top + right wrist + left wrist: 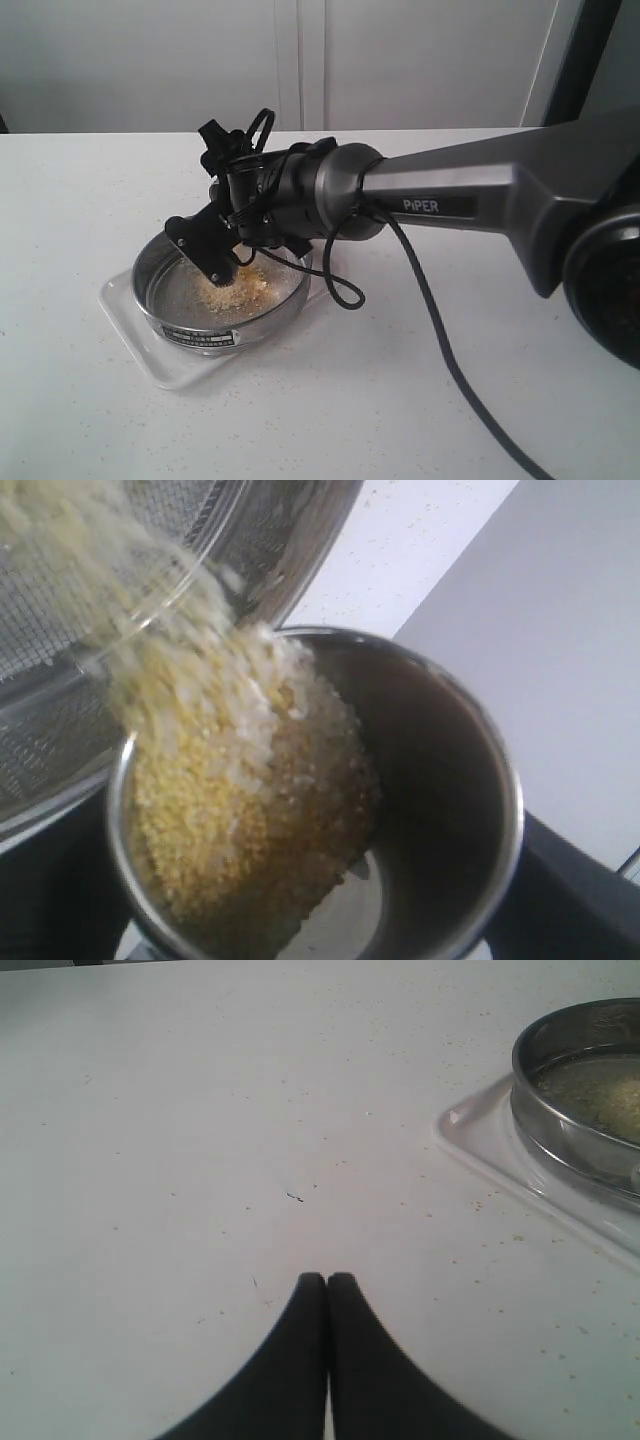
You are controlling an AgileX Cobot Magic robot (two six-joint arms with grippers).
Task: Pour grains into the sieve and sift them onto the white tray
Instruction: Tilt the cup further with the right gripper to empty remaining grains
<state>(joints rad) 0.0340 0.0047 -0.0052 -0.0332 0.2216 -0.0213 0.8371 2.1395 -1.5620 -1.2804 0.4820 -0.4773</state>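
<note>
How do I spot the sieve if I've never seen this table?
On the big white table lies a flat white tray. The sieve is the wide, shallow steel ring sitting on that tray, yellow grains piled inside. Only it has a mesh bottom and a black label plate on its side, unlike the small steel cup tipped over it.

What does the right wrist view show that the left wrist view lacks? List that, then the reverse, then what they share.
Right wrist view only: a tilted steel cup with yellow and off-white grains spilling over its rim into the sieve. Left wrist view only: the left gripper, shut, above the white table, and a corner of the white tray under the sieve. Both: the sieve's steel wall and grains inside it.
</note>
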